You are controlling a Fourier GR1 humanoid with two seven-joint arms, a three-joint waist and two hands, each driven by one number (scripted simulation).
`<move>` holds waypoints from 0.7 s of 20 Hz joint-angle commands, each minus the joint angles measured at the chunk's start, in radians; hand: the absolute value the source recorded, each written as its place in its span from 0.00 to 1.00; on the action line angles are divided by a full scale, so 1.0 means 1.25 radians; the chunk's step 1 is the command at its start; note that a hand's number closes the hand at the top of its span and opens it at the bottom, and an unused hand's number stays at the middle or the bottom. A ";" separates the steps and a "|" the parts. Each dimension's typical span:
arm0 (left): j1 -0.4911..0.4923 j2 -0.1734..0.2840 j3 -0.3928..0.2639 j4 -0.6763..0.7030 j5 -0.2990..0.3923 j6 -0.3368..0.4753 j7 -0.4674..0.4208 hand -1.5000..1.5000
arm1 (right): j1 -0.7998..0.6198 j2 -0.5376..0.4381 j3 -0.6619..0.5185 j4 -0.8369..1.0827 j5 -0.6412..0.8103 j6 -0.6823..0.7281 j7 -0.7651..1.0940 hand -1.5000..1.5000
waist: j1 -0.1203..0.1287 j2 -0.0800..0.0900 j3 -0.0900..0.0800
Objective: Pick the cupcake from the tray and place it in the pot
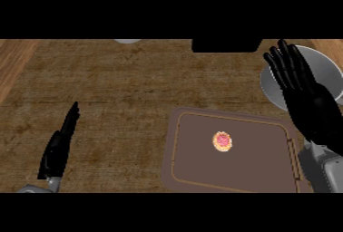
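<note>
Pink-topped cupcake (222,141) on unlabelled brown tray (194,176)

No readable text, label, brand, number or sign anywhere: none on tray (234,118), cupcake (222,141), pot (328,68), counter (120,86), nor on dark object at 12 o'clock (226,45).

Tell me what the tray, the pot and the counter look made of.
Tray: dull brown, matte, perhaps plastic or coated metal; a thin lighter line rims its bed. Pot: plain grey with a pale rim, probably metal, partly hidden by the right hand. Counter: wood, brown grain streaks showing.
</note>
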 commanded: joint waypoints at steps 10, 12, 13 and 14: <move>0.051 0.066 0.086 -0.001 0.050 0.006 0.070 0.50 | 0.366 -0.094 -0.133 0.137 0.375 -0.490 0.188 0.00 | -0.088 -0.017 -0.038; 0.059 0.071 0.091 -0.014 0.065 -0.006 0.085 0.50 | 0.421 -0.031 -0.093 0.085 0.453 -0.590 0.192 0.00 | -0.070 -0.019 -0.034; 0.061 0.066 0.090 -0.015 0.064 0.001 0.088 0.50 | 0.463 0.018 -0.062 0.048 0.484 -0.634 0.184 0.00 | -0.070 -0.018 -0.033; 0.036 0.082 0.089 -0.027 0.066 -0.022 0.103 0.50 | 0.468 0.038 -0.032 0.014 0.536 -0.673 0.222 0.00 | -0.057 -0.014 -0.033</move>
